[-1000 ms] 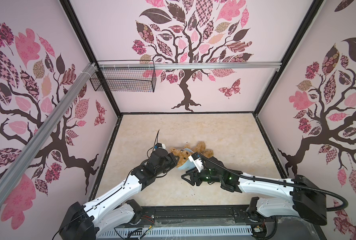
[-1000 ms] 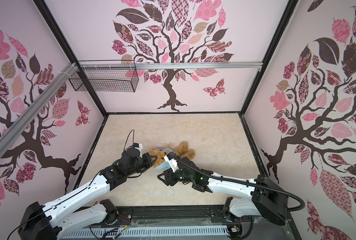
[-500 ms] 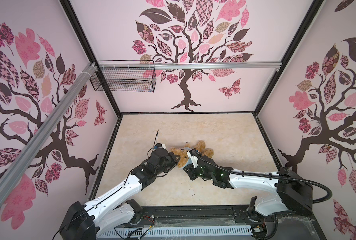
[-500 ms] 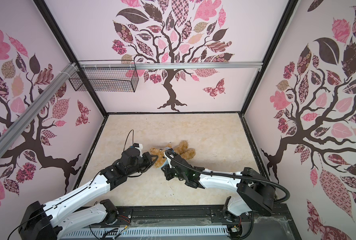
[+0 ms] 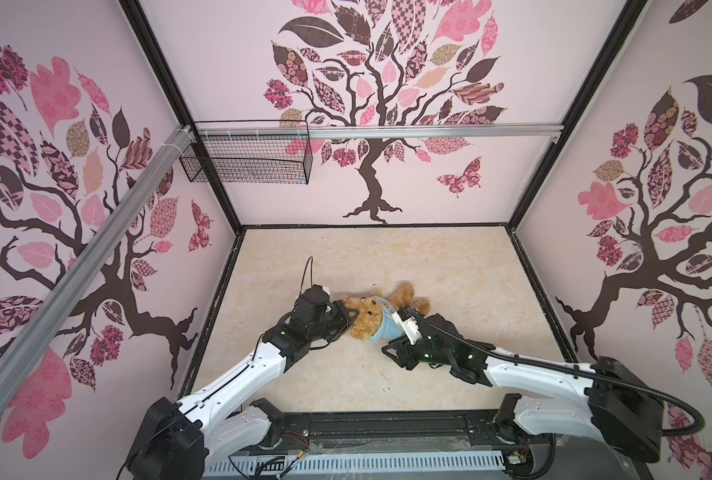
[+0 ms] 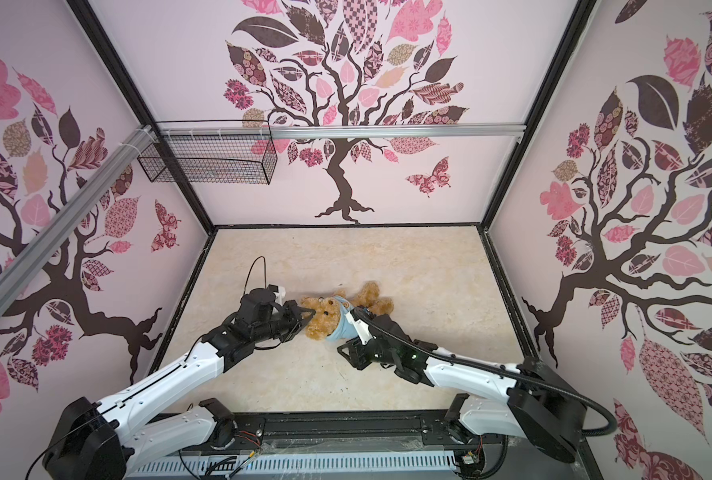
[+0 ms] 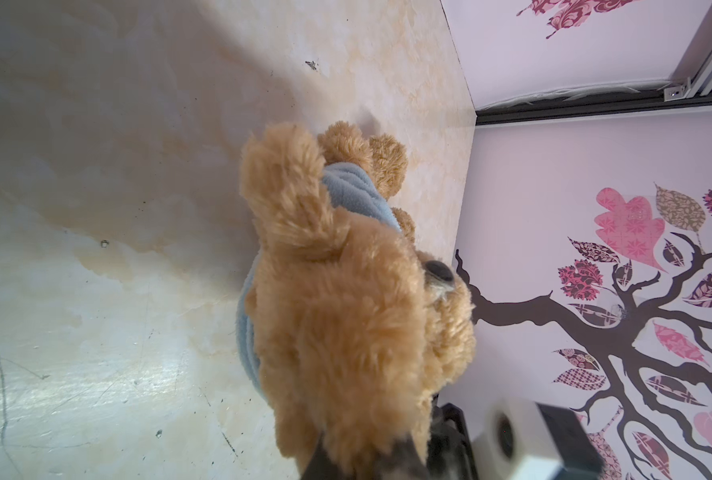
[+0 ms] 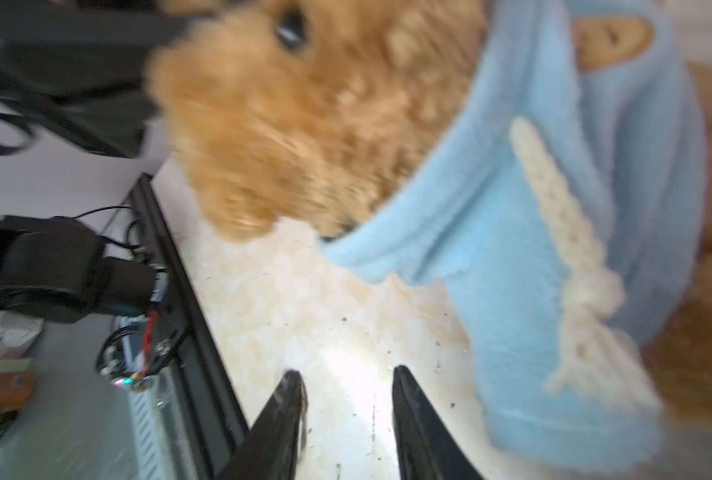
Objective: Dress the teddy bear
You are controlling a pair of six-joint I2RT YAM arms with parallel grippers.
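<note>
Right gripper (image 8: 346, 374) has eased back near-right from the hoodie (image 5: 387, 325), spread and empty, while the left gripper (image 5: 351, 319) pinches the head of the bear (image 5: 367, 320) lying in the middle of the desk (image 5: 450, 270); best regrip the hem and pull evenly toward the legs.

Our left arm reaches from seven o'clock toward one o'clock, its left gripper (image 5: 348, 318) clamped tight on the head of the teddy bear (image 5: 367, 323). Our right arm stretches low from four o'clock toward ten, its right gripper (image 8: 346, 374) parted and empty.
</note>
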